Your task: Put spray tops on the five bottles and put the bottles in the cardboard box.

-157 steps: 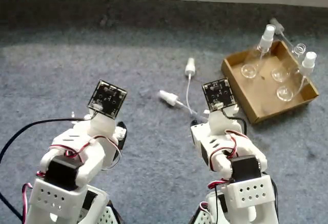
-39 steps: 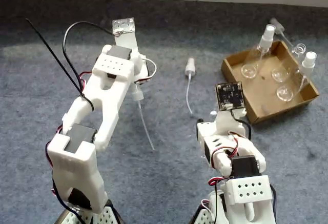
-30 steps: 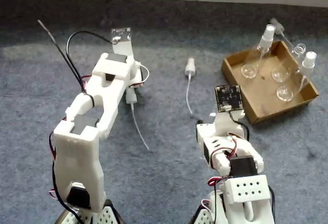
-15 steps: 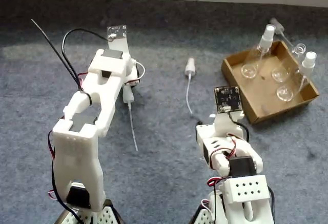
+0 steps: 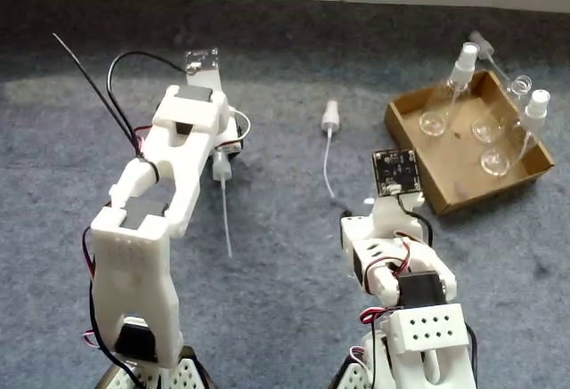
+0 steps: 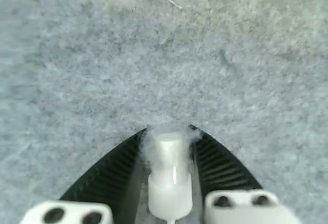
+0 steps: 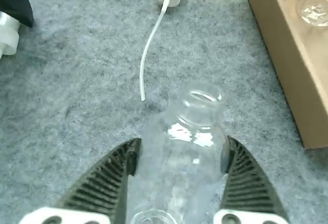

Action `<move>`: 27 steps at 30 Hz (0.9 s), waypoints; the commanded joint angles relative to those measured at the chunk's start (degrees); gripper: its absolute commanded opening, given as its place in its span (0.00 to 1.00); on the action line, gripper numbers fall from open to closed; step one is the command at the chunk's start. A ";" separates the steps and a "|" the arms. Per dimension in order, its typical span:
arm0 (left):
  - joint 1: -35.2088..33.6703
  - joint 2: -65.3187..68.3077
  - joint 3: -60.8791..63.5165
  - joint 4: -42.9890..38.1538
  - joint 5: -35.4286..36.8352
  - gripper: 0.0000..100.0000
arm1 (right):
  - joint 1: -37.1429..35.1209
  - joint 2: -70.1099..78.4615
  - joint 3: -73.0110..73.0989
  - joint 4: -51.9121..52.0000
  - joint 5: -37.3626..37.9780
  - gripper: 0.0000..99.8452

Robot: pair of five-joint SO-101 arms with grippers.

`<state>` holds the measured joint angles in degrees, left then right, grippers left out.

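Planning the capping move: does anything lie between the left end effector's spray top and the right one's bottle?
Only the loose spray top, flat on the carpet between them, its tube ending just ahead of the bottle's mouth. A raised approach would probably clear it.

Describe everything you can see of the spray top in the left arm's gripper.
The spray top looks like white plastic, with a rounded cylindrical head above a wider collar. The left gripper is shut on it, with a black ribbed finger on each side. A thin, pale, slightly curved dip tube trails from it over the grey carpet. Whether the tube's tip touches the carpet cannot be told. It is not on any bottle.
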<state>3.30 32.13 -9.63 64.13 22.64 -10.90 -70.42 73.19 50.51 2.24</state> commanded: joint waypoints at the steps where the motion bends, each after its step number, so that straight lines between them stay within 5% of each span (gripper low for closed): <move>1: -0.48 -1.01 -3.03 0.26 -0.26 0.01 | 0.40 -0.92 -0.75 -1.19 -0.18 0.14; 7: -0.40 -1.36 -6.37 2.46 -0.26 0.01 | 0.40 -0.92 -0.75 -1.27 -0.18 0.14; 15: 3.74 -11.12 -17.89 23.12 -0.53 0.01 | -0.75 -0.92 -0.40 -6.99 -0.53 0.14; 27: 12.44 -31.96 -20.09 33.93 -0.97 0.01 | -12.70 -0.92 1.27 -8.66 -0.09 0.14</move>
<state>12.09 9.80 -27.21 95.43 22.46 -21.63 -70.42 75.03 44.44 2.15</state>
